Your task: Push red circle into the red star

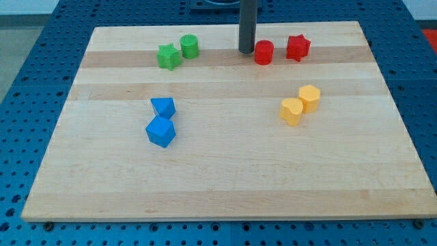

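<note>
On my screen the wooden desk (225,184) carried three pairs. A green star (168,57) touched a green cylinder (190,46) near the view's top left. Two blue blocks (162,123) sat touching, left of centre. Two yellow blocks (300,104) touched at the right.

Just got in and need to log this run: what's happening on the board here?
My tip sits just at the view's left of the red circle, close to or touching it, lined up to push it rightward. The red star lies a short gap beyond, so the two are not yet together. The green, blue and yellow blocks lie elsewhere, away from this.
</note>
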You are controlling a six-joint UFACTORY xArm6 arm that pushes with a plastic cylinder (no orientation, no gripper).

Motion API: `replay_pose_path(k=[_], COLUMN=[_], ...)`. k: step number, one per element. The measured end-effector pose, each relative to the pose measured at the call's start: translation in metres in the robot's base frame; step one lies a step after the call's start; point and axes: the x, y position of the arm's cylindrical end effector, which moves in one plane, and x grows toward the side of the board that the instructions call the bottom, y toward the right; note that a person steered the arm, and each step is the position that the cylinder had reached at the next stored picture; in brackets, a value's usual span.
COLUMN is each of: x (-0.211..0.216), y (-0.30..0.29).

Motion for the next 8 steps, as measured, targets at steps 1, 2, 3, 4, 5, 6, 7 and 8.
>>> replay_pose_path(k=[1, 2, 3, 4, 5, 6, 7, 8], x=[0.017, 0.048, 0.051, 0.051, 0.040, 0.038, 0.045, 0.052], y=[0.002, 0.002, 0.002, 0.002, 0.002, 0.020, 0.042, 0.048])
